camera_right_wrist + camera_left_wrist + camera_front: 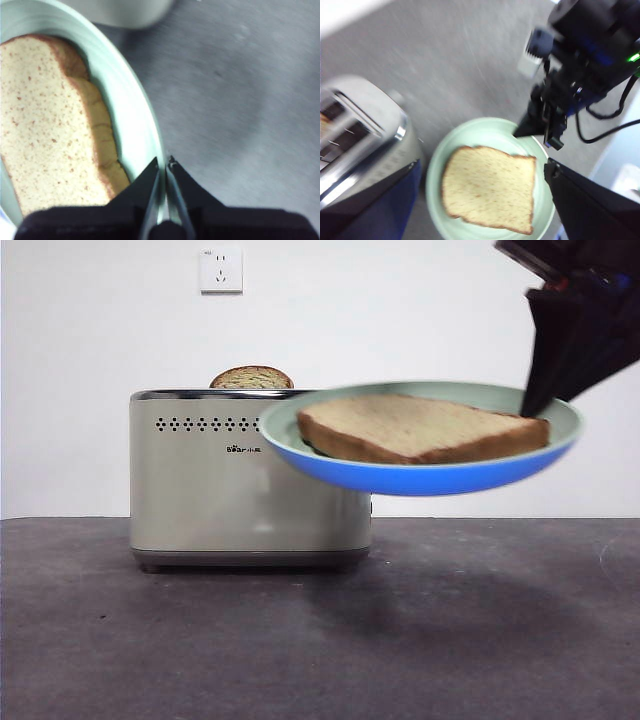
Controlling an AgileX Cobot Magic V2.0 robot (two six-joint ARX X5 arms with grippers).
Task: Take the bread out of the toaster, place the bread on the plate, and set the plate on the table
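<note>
Bread (420,427), a thick tan speckled slice, lies on the round mint-green plate (300,445) held in the air beside the cream toaster (240,480) by the right gripper (165,165) pinching its rim, left gripper (480,170) hovering wide open and empty, so lowering it level onto the dark table (200,640) likely comes next.

**Even indoor light, soft wrist views**

The front view is bright and fairly sharp; the plate (420,475) casts a faint, diffuse shadow on the table (300,640). The toaster (360,130) smears with motion blur in the left wrist view. The right wrist view is soft throughout.
</note>
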